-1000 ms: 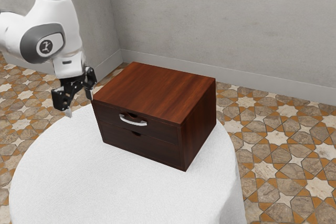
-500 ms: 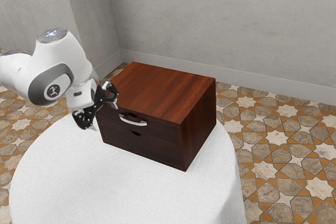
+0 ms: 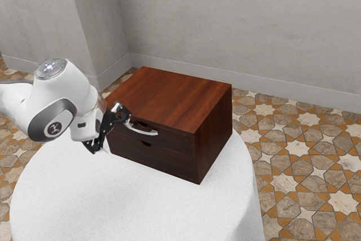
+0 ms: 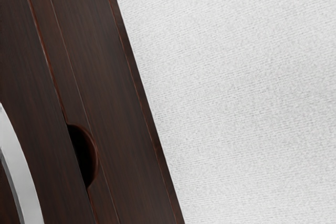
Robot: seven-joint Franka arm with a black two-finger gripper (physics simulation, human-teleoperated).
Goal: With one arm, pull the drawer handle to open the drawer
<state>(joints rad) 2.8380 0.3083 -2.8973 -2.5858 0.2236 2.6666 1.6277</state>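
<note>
A dark wooden cabinet (image 3: 169, 97) with two drawers stands on the round white table (image 3: 113, 196). The upper drawer (image 3: 163, 134) carries a curved silver handle (image 3: 143, 130), and its front lies flush with the cabinet. My gripper (image 3: 114, 130) is open at the front's left end in the exterior view, fingers pointed at the wood, one fingertip (image 3: 126, 117) just beside the handle's end. Nothing is held. In the wrist view the drawer front (image 4: 52, 77) is close, with the silver handle (image 4: 16, 182) and the lower drawer's finger notch (image 4: 84, 153) beside the white tablecloth (image 4: 236, 103).
The tablecloth stretches wide in front of the cabinet. A patterned tile floor (image 3: 304, 156) surrounds the table, and grey walls (image 3: 237, 21) stand behind it. My white arm (image 3: 56, 108) reaches in from the exterior view's left.
My arm has dropped and swung toward the cabinet. The gripper has gone from above the table's left side to the upper drawer's front, close beside the handle's end. The drawer has not moved.
</note>
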